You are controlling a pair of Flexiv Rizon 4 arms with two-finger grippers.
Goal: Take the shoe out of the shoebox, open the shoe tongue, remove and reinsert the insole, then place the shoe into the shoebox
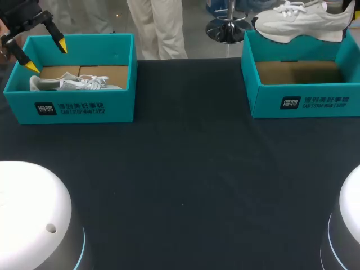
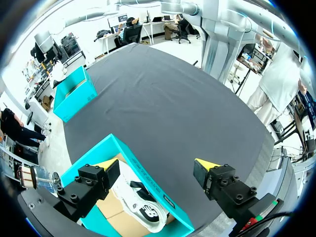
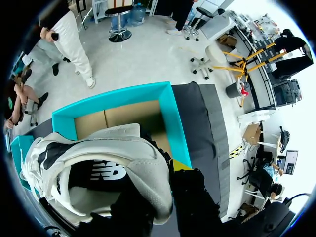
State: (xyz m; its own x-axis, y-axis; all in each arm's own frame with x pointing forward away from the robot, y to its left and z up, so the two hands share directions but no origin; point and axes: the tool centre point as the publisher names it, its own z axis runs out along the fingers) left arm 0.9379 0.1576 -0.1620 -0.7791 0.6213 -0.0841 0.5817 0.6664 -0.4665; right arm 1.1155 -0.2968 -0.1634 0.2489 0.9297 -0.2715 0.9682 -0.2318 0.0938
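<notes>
Above the right box (image 1: 304,104) | shoe (image 1: 304,22) aloft, heel end pinched by your right gripper (image 3: 170,173) | left gripper (image 1: 46,55) spread over the left box (image 1: 67,107) | likely light, upper soft; hold it at the stiffer heel

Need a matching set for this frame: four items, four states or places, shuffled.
1. left pincer
2. left shoebox
3. right shoebox
4. raised shoe

a. has a white shoe lying inside
b. empty, cardboard floor bare
c. open, over the left shoebox
d. held in the air over the right shoebox

Pairs: 1-c; 2-a; 3-b; 4-d
</notes>
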